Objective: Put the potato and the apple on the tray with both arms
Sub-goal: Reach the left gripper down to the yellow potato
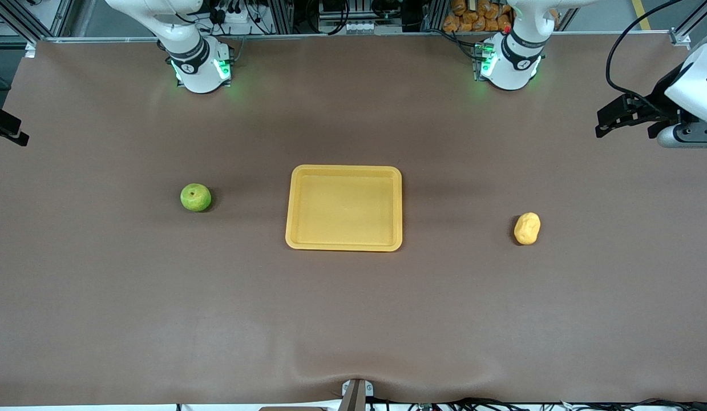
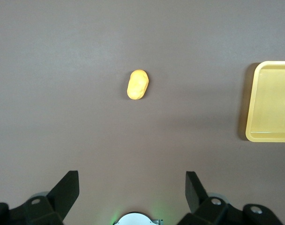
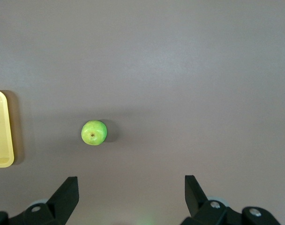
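Left end effector [image 2: 132, 187] up in the air over the left arm's end of the surface [image 1: 353, 319], fingers [image 2: 67, 187] spread wide, released, nothing between them. Potato [image 2: 138, 85] on the bare brown surface well below and ahead of it, lying alone, well apart from the tray [image 2: 272, 103]. Nothing between that end effector and the potato.

Right end effector [image 3: 131, 187] likewise aloft over the right arm's end of the surface, fingers [image 3: 66, 190] spread, released, empty. In the front view only a black part of it [image 1: 5, 128] at the picture's edge. Apple [image 3: 93, 132] below and ahead of it, stem dimple up, apart from the tray's edge [image 3: 2, 131]. Open path to the apple, nothing in the way.

In the front view: tray [image 1: 344, 171] flat at the middle of the surface, bare inside; apple [image 1: 196, 197] toward the right arm's end, potato [image 1: 527, 228] toward the left arm's end, a little nearer the front camera than the apple. Left end effector [image 1: 601, 128] over the surface's edge there. Green lights at both arm bases [image 1: 200, 68]. No readable writing or labels anywhere.
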Robot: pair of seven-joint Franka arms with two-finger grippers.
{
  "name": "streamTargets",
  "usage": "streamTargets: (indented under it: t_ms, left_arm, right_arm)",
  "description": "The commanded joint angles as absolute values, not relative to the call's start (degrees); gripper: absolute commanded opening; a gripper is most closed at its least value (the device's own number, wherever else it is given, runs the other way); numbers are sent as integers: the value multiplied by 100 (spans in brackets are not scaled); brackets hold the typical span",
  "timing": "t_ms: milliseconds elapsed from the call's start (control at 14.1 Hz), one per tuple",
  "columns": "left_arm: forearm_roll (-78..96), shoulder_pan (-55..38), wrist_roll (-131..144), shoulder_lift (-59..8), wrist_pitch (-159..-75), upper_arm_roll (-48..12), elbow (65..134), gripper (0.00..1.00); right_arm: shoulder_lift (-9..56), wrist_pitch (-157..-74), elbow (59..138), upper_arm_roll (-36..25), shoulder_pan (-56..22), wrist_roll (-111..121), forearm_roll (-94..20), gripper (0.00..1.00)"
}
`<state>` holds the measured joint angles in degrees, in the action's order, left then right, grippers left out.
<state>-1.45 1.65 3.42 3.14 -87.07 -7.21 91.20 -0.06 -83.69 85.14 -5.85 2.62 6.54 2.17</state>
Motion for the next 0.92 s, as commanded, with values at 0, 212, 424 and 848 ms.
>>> streamTargets:
  t_ms: [0, 212, 424, 848]
  left_arm:
    - [-176, 193, 422, 343, -8631, -747, 9132, 100]
    - [-176, 263, 475, 20, -8622, -747, 9132, 100]
    - [-228, 518, 483, -534, -8543, -747, 9027, 100]
    - [-158, 642, 439, -1466, -8552, -747, 8789, 100]
  right_arm:
    - [9, -8332, 8455, -519, 361, 738, 167, 100]
    - [9, -8323, 8455, -519, 369, 738, 167, 100]
    - [9, -8332, 8455, -519, 369, 738, 167, 100]
    - [35, -8376, 8446, -519, 352, 721, 123, 100]
